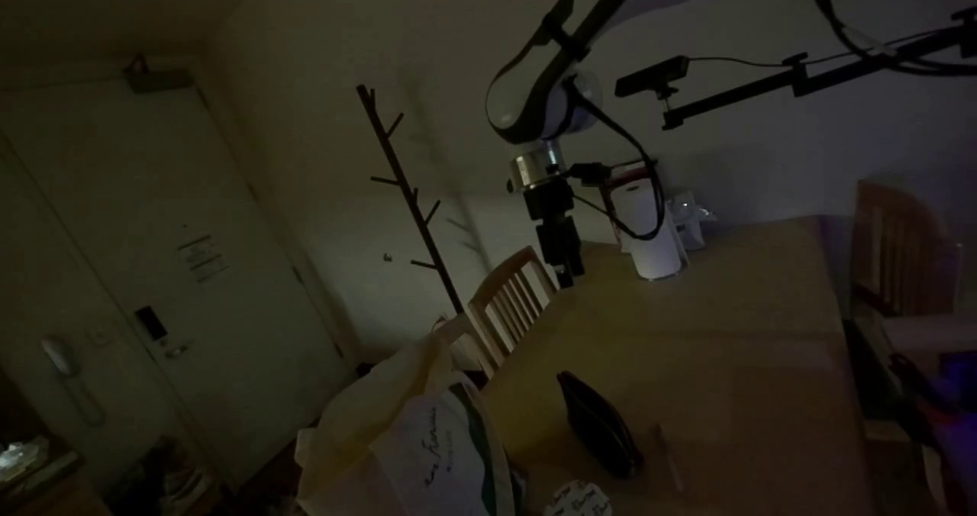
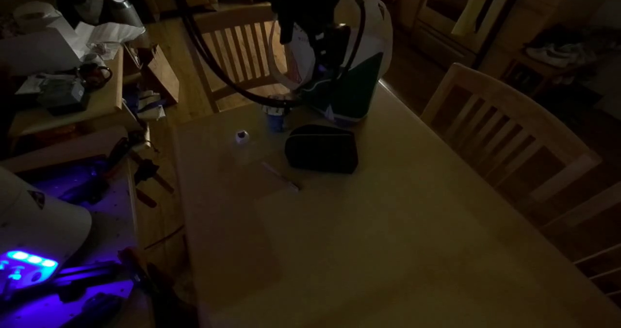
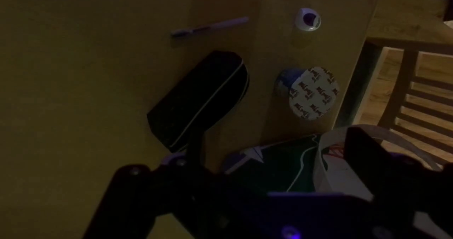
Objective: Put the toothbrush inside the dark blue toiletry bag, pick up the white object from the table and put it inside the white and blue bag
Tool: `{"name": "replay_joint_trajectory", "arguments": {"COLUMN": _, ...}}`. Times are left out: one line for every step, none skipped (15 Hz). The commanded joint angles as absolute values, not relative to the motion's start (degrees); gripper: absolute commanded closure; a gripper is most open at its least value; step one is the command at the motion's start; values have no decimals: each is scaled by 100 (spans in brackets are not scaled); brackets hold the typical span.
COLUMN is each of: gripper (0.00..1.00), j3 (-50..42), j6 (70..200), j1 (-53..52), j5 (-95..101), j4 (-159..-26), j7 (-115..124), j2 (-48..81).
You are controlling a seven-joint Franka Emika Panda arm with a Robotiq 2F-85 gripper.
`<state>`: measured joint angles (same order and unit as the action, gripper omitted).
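The toothbrush (image 3: 210, 27) lies on the table, also in both exterior views (image 1: 669, 457) (image 2: 281, 176). The dark blue toiletry bag (image 3: 198, 97), nearly black with a pale zip line, lies beside it (image 1: 599, 424) (image 2: 321, 148); I cannot tell whether it is unzipped. A small white object (image 3: 307, 19) stands near the table edge, also in an exterior view (image 2: 242, 137). The large white bag with a dark green side (image 3: 276, 172) stands at the table end (image 1: 450, 455) (image 2: 356, 85). My gripper (image 3: 275, 134) is open and empty above the table, also in an exterior view (image 1: 571, 272).
A blue cup with a patterned white lid (image 3: 314, 93) stands between the white object and the large bag. A paper towel roll (image 1: 649, 230) stands at the table's far end in an exterior view. Wooden chairs (image 2: 514, 129) line the table. The room is dim.
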<state>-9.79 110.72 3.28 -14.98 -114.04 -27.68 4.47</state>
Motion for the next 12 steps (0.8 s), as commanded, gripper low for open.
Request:
{"name": "replay_joint_trajectory", "arguments": {"gripper": 0, "j3": -792, "j6": 10911, "j1": 482, "j5": -1313, "j4": -11310, "j7": -2783, "j2": 532}}
{"name": "replay_joint_trajectory", "arguments": {"gripper": 0, "j3": -773, "j6": 10763, "j1": 495, "j5": -1306, "j4": -11262, "j7": -2837, "j2": 637}}
{"name": "replay_joint_trajectory", "arguments": {"gripper": 0, "j3": -759, "j6": 10670, "j1": 508, "j5": -1315, "j4": -11269, "j7": -2848, "j2": 682}}
{"name": "replay_joint_trajectory", "arguments": {"gripper": 0, "j3": -752, "j6": 10532, "j1": 523, "j5": -1299, "j4": -11306, "j7": -2797, "j2": 719}}
{"name": "replay_joint_trajectory", "arguments": {"gripper": 0, "j3": -745, "j6": 10394, "j1": 535, "j5": -1284, "j4": -11332, "j7": -2760, "j2": 741}}
{"name": "replay_joint_trajectory", "arguments": {"gripper": 0, "j3": -741, "j6": 10259, "j1": 559, "j5": -1309, "j4": -11393, "j7": -2831, "j2": 751}}
{"name": "replay_joint_trajectory", "arguments": {"gripper": 0, "j3": -727, "j6": 10106, "j1": 568, "j5": -1242, "j4": -11409, "j7": -2933, "j2": 788}}
{"name": "replay_joint_trajectory", "arguments": {"gripper": 0, "j3": -700, "j6": 9824, "j1": 573, "j5": -1023, "j4": -11371, "j7": -3157, "j2": 872}}
{"name": "replay_joint_trajectory", "arguments": {"gripper": 0, "j3": -674, "j6": 9636, "j1": 583, "j5": -872, "j4": -11346, "j7": -3305, "j2": 922}}
{"name": "replay_joint_trajectory", "arguments": {"gripper": 0, "j3": -648, "j6": 9654, "j1": 600, "j5": -768, "j4": -11411, "j7": -3615, "j2": 964}}
{"name": "replay_joint_trajectory", "arguments": {"gripper": 0, "j3": -630, "j6": 9592, "j1": 605, "j5": -618, "j4": -11400, "j7": -3837, "j2": 1038}}
{"name": "replay_joint_trajectory", "arguments": {"gripper": 0, "j3": -618, "j6": 9435, "j1": 606, "j5": -509, "j4": -11262, "j7": -3916, "j2": 1156}}
